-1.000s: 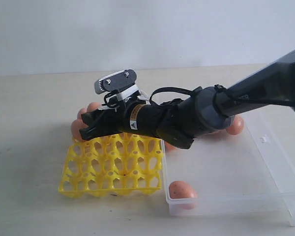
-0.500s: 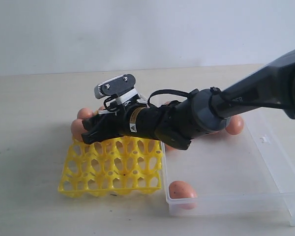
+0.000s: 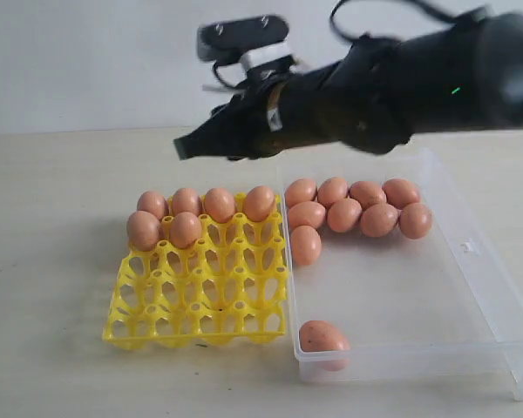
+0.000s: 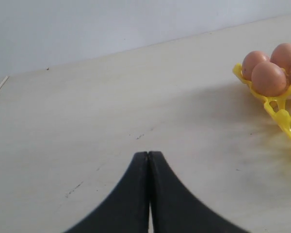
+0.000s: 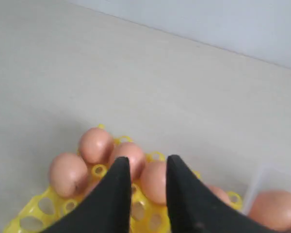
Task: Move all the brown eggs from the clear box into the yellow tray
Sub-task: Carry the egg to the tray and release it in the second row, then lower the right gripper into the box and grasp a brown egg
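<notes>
- The right gripper (image 5: pixel 144 167) hangs above the yellow tray (image 3: pixel 196 305), its jaws a narrow gap apart with nothing between them. In the exterior view its tip is blurred.
- Six brown eggs (image 3: pixel 186 228) sit in the tray's far cups, four in the back row and two in the next.
- Ten more lie in the clear box (image 3: pixel 479 296) just beside the tray. The nearest one is half veiled by the box's front wall.
- The left gripper (image 4: pixel 149 156), pressed together and empty, hovers over the worktop (image 4: pixel 63 121) near the tray. Only a corner of the tray shows in the left wrist view.

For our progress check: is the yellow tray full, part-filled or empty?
Partly filled: the yellow tray holds brown eggs only in its back rows; nearer cups empty.
</notes>
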Action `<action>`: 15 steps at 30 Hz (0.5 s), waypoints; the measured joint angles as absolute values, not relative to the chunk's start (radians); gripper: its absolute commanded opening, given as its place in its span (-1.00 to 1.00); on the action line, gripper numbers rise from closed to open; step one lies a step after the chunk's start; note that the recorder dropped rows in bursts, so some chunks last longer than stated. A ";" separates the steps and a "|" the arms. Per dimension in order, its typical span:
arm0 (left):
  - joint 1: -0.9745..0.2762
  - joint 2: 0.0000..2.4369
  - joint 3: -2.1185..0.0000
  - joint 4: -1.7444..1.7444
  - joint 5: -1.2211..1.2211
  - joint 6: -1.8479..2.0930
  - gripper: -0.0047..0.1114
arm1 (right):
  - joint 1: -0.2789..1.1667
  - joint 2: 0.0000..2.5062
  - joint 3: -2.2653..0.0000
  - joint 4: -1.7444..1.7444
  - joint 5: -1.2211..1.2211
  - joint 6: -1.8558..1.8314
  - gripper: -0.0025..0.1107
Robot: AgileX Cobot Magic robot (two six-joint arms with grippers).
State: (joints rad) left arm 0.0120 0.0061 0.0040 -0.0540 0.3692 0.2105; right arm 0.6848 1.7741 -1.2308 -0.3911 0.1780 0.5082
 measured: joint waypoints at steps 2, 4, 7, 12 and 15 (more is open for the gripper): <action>0.012 0.006 0.004 -0.054 0.369 0.210 -0.92 | 0.680 1.700 -1.233 -0.335 0.344 0.459 -0.96; 0.012 0.006 0.004 -0.054 0.369 0.210 -0.92 | 0.664 1.649 -1.233 -0.275 0.516 0.399 -0.96; 0.012 0.006 0.004 -0.054 0.369 0.210 -0.92 | 0.626 1.621 -1.233 -0.158 0.782 0.277 -0.95; 0.012 0.006 0.004 -0.054 0.369 0.210 -0.92 | 0.598 1.619 -1.164 -0.027 0.912 0.202 -0.83; 0.012 0.006 0.004 -0.054 0.369 0.210 -0.92 | 0.597 1.619 -1.116 -0.006 0.916 0.167 -0.63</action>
